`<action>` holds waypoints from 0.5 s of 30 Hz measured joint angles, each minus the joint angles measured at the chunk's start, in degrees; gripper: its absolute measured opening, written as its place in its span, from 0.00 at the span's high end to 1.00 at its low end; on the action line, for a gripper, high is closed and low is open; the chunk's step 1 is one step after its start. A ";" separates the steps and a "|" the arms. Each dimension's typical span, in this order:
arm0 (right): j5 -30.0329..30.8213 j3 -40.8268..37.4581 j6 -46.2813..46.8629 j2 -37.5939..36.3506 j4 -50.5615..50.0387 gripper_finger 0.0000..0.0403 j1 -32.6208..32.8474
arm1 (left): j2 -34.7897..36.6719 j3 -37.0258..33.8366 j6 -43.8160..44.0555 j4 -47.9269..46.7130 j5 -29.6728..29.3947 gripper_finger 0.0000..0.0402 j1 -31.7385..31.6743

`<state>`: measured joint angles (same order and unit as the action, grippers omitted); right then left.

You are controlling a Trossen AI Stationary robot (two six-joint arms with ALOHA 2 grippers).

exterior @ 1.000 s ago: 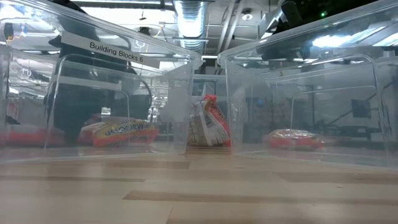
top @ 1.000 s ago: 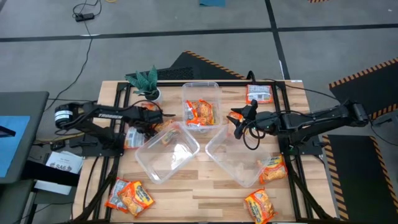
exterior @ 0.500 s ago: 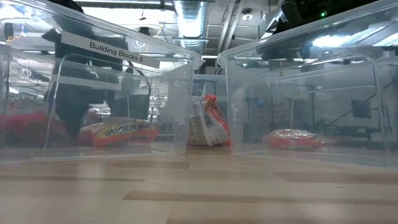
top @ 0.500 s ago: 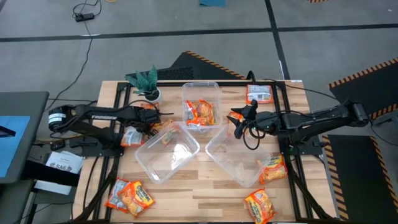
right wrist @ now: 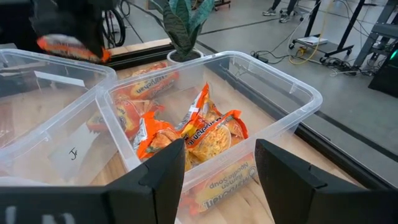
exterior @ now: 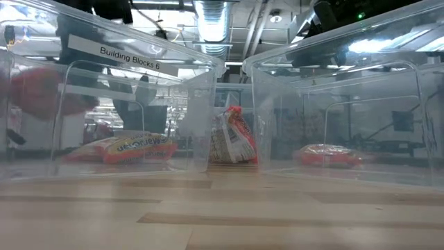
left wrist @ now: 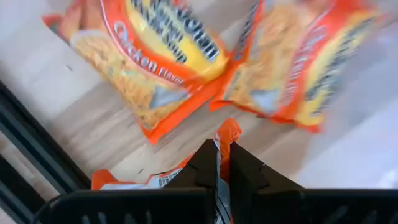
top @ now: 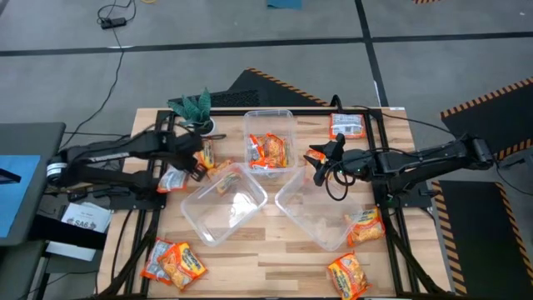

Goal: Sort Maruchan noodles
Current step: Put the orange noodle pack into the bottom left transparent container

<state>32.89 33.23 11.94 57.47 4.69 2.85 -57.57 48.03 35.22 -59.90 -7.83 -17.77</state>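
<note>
Maruchan noodles packets, orange-red with yellow print, lie about the table. My left gripper (top: 193, 167) hangs above the table's left side, between the potted plant and the left tub, shut on one packet (top: 172, 179). Two more packets (left wrist: 155, 68) (left wrist: 305, 68) lie flat on the wood below it. The far tub (top: 269, 123) holds several packets (right wrist: 193, 134). My right gripper (top: 316, 162) hovers open between the far tub and the right tub (top: 291, 196), with nothing between its fingers. My left gripper pinches the packet by an orange sealed edge (left wrist: 227, 132) between its two shut fingers (left wrist: 208, 163). The fingers point down from above. The packet hangs below the gripper, lifted clear of the table (exterior: 41, 90).
A clear tub (top: 223, 204) stands in front of my left gripper. Loose packets lie at the near left (top: 173, 262), near right (top: 348, 275), right (top: 365, 225) and far right (top: 348, 125). A potted plant (top: 193, 108) stands at the far left.
My left gripper has risen above the table's left side. The packet that lay on the wood beside the left tub has come up with it and now hangs clear of the table.
</note>
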 joint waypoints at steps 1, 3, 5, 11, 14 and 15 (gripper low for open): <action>0.01 0.00 0.00 0.00 -0.02 0.46 -0.01 | 0.85 1.12 0.02 0.14 -0.01 1.00 0.40; 0.01 0.00 -0.02 0.00 0.02 0.46 -0.01 | 2.33 3.35 0.01 2.27 -0.10 1.00 1.56; 0.03 0.00 -0.06 0.00 -0.01 0.46 -0.01 | 3.45 5.54 -0.73 5.24 -0.07 1.00 3.68; 0.06 0.00 -0.22 0.00 0.00 0.46 -0.02 | 3.80 10.49 -3.26 15.30 -3.36 1.00 13.83; 0.06 0.00 -0.24 0.00 0.01 0.46 -0.01 | 2.47 10.58 -4.29 20.45 -4.59 1.00 19.95; 0.08 0.00 -0.26 0.00 0.00 0.46 0.00 | 1.64 10.58 -4.41 22.09 -4.63 1.00 22.16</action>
<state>32.97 33.23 11.68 57.47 4.69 2.85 -55.92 58.61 30.81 -37.81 -12.45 4.39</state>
